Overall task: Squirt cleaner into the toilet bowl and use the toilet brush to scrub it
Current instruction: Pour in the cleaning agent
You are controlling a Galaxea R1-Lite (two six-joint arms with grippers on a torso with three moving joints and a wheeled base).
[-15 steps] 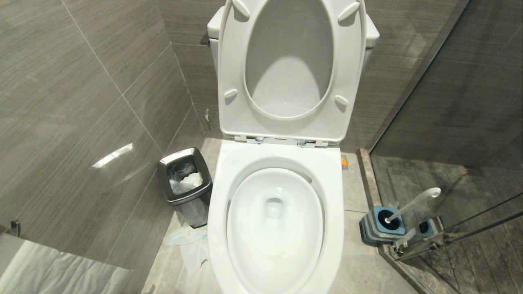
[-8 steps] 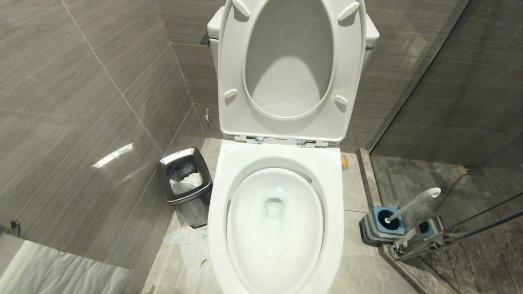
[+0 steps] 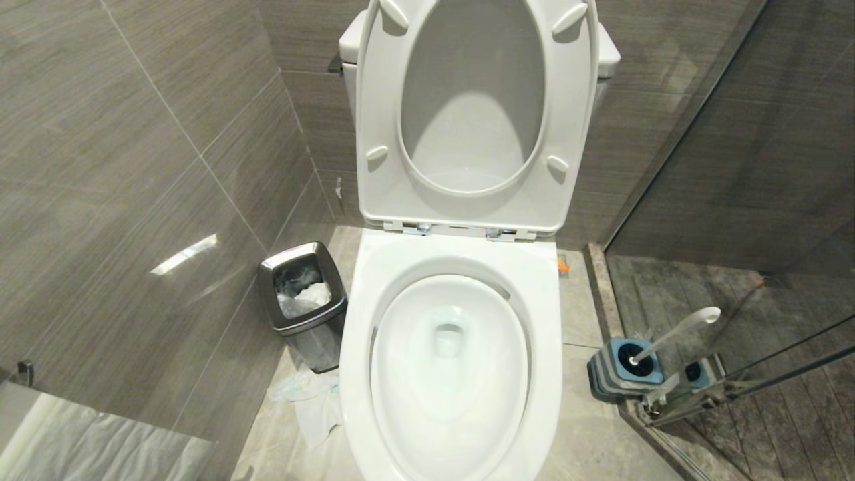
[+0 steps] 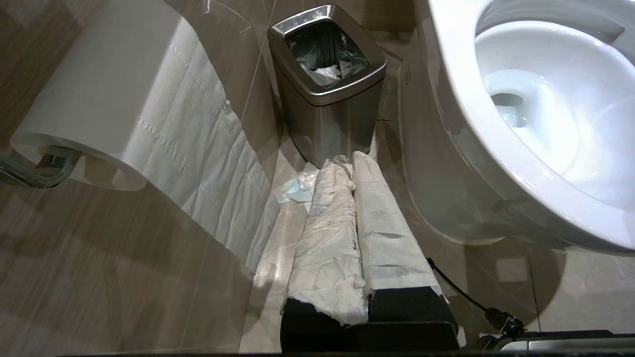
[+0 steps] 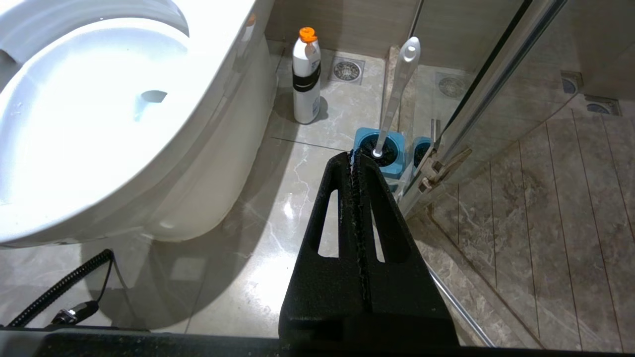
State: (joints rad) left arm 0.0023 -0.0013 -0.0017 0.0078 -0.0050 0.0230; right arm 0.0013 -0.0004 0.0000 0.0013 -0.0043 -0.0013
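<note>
Low in the left wrist view, the left gripper (image 4: 353, 163), its two long fingers wrapped in white tissue-like padding and pressed together on nothing, hangs above the floor beside the toilet's outer wall. In the right wrist view the bare black right gripper (image 5: 355, 161) is likewise pressed together and empty, its tips aimed toward the brush holder; neither arm enters the head view, and both look parked, with no step of the task begun.

At centre frame in the head view stands the large glossy white ceramic toilet bowl (image 3: 357, 321), its oval basin showing only clear water, no teal cleaner. The white hinged seat and lid (image 3: 374, 120) are tipped up against the tank, presumably so the basin lies open for squirting and scrubbing.

At lower right of the head view, the long whitish toilet brush (image 3: 674, 333) leans in its blue-and-grey square holder (image 3: 609, 374), set on the floor within likely reach of the right arm. Farther back, upper centre of the right wrist view, the small white cleaner bottle with orange nozzle cap (image 5: 305, 74) stands upright just beside the bowl's base.

Left of the bowl sits a small square steel bin (image 3: 267, 294), lined and holding paper; a large white paper roll (image 4: 99, 94) hangs nearby. Glossy beige marble-look floor tiles (image 5: 238, 258), grey striated wall tiles (image 3: 133, 167) and a glass shower partition (image 3: 735, 133) at right enclose the cramped stall.
</note>
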